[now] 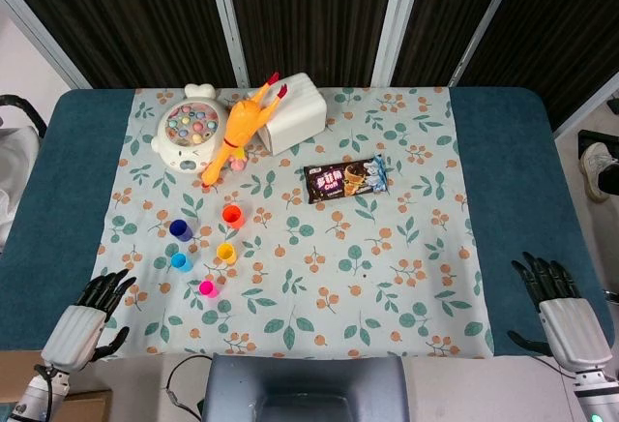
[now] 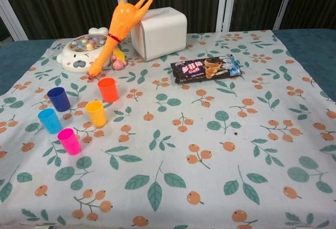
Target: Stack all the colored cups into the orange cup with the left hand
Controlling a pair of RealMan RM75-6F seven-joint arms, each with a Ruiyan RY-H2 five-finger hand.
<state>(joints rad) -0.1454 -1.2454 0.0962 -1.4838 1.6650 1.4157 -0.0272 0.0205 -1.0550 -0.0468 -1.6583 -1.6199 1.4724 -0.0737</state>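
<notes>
Left hand (image 1: 89,314) hovers above the counter's near edge, fingers spread and holding nothing; the right hand (image 1: 559,308) hovers the same way at the opposite near corner. Ahead of the left hand and toward the right hand stand the separate upright cups: pink cup (image 1: 207,288) nearest, then light blue cup (image 1: 180,262), yellow cup (image 1: 225,253), dark blue cup (image 1: 180,230), and orange cup (image 1: 232,215) farthest.

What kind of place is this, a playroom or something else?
Probably a robot test room, not a playroom: two black-fingered robot hands, left and right, wait at a floral-clothed table, with dark curtains behind.
</notes>
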